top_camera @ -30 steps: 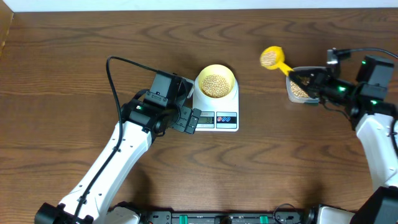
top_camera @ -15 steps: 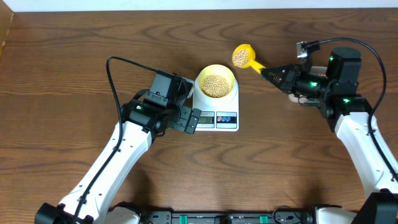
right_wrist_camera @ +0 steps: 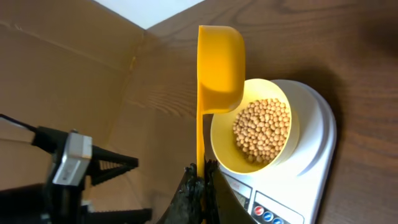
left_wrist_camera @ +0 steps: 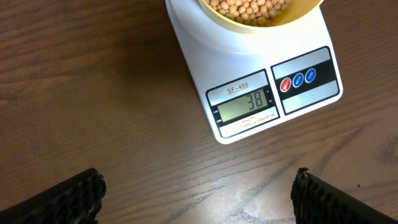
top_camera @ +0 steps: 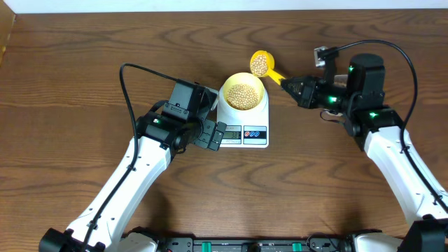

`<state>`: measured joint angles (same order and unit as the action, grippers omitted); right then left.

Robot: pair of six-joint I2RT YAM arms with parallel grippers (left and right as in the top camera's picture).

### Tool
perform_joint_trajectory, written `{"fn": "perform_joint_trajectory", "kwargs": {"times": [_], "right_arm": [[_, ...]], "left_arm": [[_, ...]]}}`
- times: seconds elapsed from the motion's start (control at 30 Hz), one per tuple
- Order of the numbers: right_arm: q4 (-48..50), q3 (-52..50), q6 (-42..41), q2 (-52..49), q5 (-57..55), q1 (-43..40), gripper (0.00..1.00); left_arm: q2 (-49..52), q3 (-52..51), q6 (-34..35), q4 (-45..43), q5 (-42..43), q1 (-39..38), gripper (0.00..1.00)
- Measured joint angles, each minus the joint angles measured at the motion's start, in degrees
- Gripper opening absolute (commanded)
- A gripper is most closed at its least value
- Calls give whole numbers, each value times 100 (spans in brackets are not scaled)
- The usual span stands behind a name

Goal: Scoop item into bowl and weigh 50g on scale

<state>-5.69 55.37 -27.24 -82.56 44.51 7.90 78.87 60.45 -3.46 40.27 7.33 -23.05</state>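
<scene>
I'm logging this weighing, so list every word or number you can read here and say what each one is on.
"SF-400": printed on the scale, just above its display.
"38": the digits showing on the display.
Red print under the display: too small to read.
Marks on the red and blue buttons: too small to read.
Nothing else legible in any view.

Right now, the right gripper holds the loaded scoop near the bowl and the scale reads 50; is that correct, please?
Not quite: the scale reads 38, not 50, as the left wrist view shows. The rest stands: the right gripper holds the loaded scoop near the bowl.
</scene>
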Motion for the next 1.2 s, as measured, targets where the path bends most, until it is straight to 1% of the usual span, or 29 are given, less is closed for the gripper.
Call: {"fn": "perform_joint_trajectory", "kwargs": {"times": [0.13, 0.33, 0.57, 0.9, 1.2], "right_arm": [[-9, 0, 527, 0, -227, 177, 1], [-55, 0, 1062, 0, -767, 507, 1], [-330, 0, 1631, 0, -986, 656, 1], [-319, 0, 1740, -2, -1110, 654, 1], [-4, 0, 1519, -2, -1104, 654, 1]], "left_arm": [[0, 0, 0, 0, 0, 0, 98], [0, 0, 0, 2, 0, 0, 98], [0, 0, 0, 0, 0, 0, 98], [0, 0, 0, 0, 0, 0, 98], [0, 0, 0, 0, 0, 0, 98]]}}
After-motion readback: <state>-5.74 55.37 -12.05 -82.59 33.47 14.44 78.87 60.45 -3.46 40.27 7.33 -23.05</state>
